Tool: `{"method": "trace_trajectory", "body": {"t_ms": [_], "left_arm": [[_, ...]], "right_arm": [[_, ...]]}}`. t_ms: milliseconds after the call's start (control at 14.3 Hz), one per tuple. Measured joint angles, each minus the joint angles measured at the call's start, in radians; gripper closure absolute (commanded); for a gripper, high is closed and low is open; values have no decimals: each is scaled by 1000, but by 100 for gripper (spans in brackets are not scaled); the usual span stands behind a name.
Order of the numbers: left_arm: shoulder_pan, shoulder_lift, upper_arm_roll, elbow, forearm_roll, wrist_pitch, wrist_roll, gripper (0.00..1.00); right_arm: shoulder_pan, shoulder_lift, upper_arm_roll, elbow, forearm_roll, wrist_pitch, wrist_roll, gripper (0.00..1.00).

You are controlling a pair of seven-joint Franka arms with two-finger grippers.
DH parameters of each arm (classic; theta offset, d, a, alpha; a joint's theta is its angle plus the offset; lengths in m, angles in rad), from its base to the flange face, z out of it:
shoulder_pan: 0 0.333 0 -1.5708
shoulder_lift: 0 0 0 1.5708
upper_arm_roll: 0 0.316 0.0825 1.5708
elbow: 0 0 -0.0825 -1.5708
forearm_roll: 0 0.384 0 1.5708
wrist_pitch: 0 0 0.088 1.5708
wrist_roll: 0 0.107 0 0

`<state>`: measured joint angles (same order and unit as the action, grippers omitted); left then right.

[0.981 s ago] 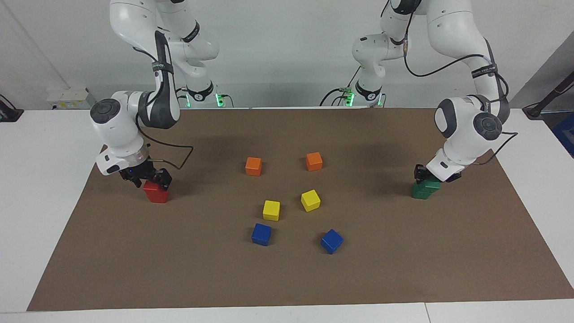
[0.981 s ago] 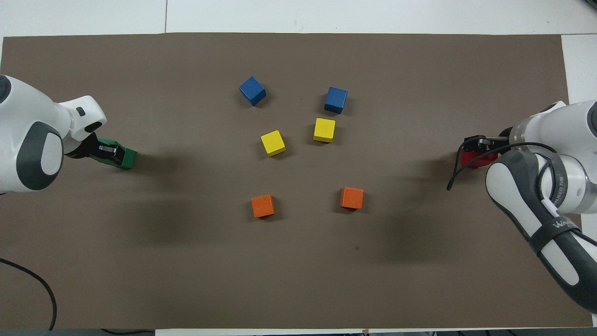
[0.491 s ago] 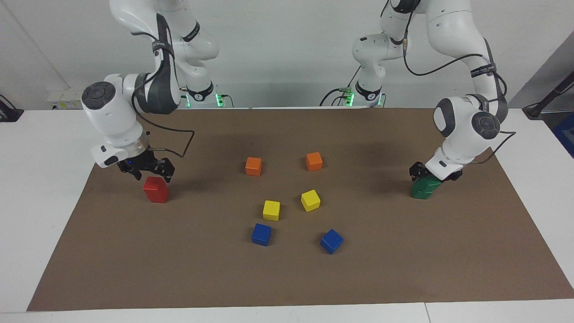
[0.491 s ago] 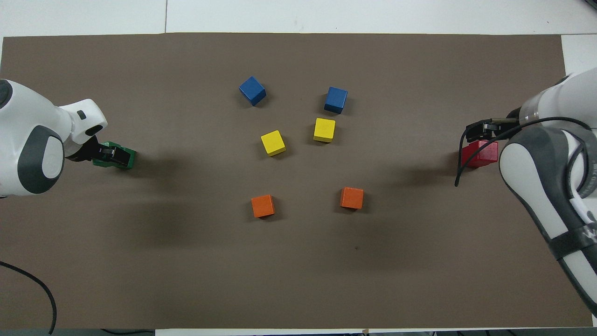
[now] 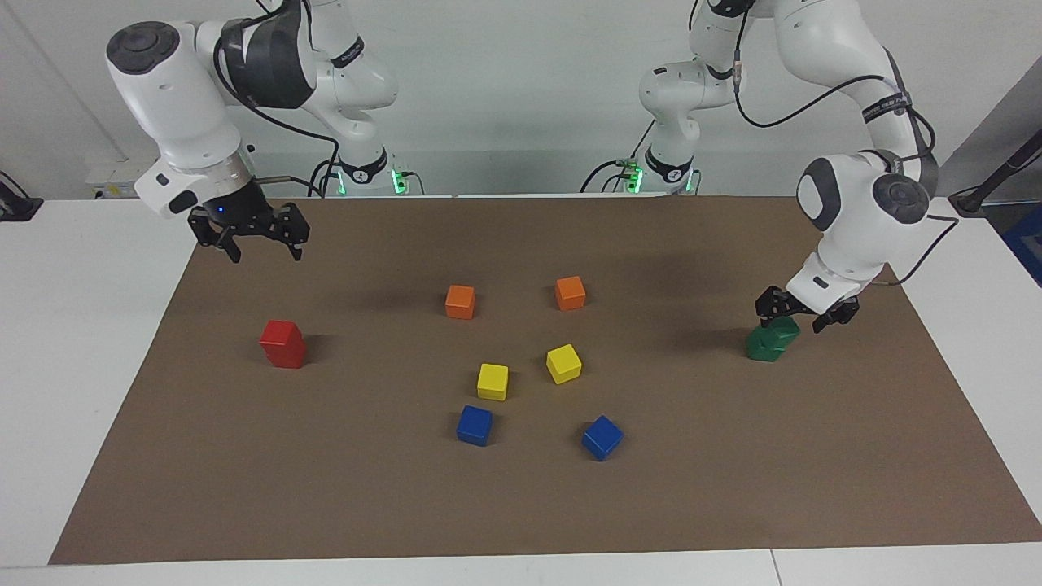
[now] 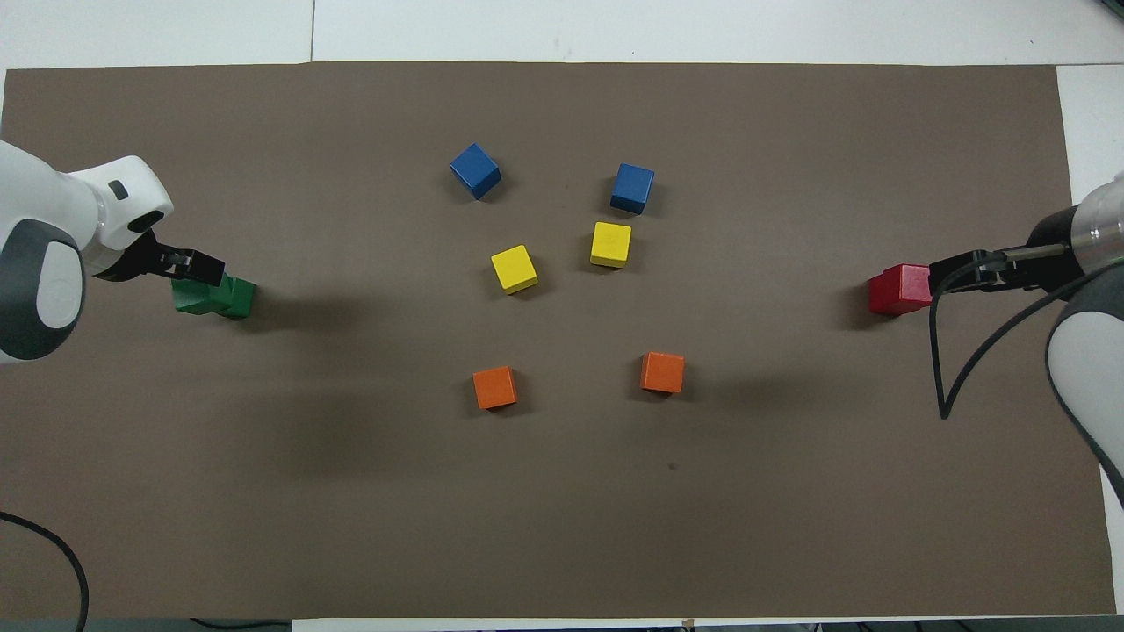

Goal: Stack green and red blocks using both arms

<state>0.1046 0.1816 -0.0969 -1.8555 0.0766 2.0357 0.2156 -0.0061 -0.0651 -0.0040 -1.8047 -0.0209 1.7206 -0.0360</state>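
Both stacks looking done: red stack (image 5: pixel 283 344) mid-left, green stack (image 5: pixel 771 339) mid-right, right gripper (image 5: pixel 248 242) and left gripper (image 5: pixel 806 313) hanging open, empty.

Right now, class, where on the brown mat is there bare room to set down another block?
Bare mat lies between the red stack and the orange cubes, between the yellow cubes and the green stack, and past the blue cubes. The middle cluster is crowded.
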Motion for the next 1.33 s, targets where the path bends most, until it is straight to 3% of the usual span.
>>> {"method": "trace_trajectory", "body": {"t_ms": [210, 421, 631, 981, 1332], "left_arm": [[0, -71, -2, 66, -1, -146, -8, 0], [0, -170, -9, 78, -2, -301, -22, 0], [-6, -236, -12, 75, -3, -367, -52, 0], [-50, -234, 18, 71, -42, -353, -120, 0], [-85, -198, 55, 108, -82, -342, -131, 0]], "right_arm": [[0, -6, 0, 61, 0, -107, 0, 0], [-2, -5, -3, 76, 0, -137, 0, 0], [1, -4, -8, 76, 0, -152, 0, 0], [87, -4, -111, 78, 0, -154, 0, 0], [90, -2, -116, 78, 0, -153, 0, 0]]}}
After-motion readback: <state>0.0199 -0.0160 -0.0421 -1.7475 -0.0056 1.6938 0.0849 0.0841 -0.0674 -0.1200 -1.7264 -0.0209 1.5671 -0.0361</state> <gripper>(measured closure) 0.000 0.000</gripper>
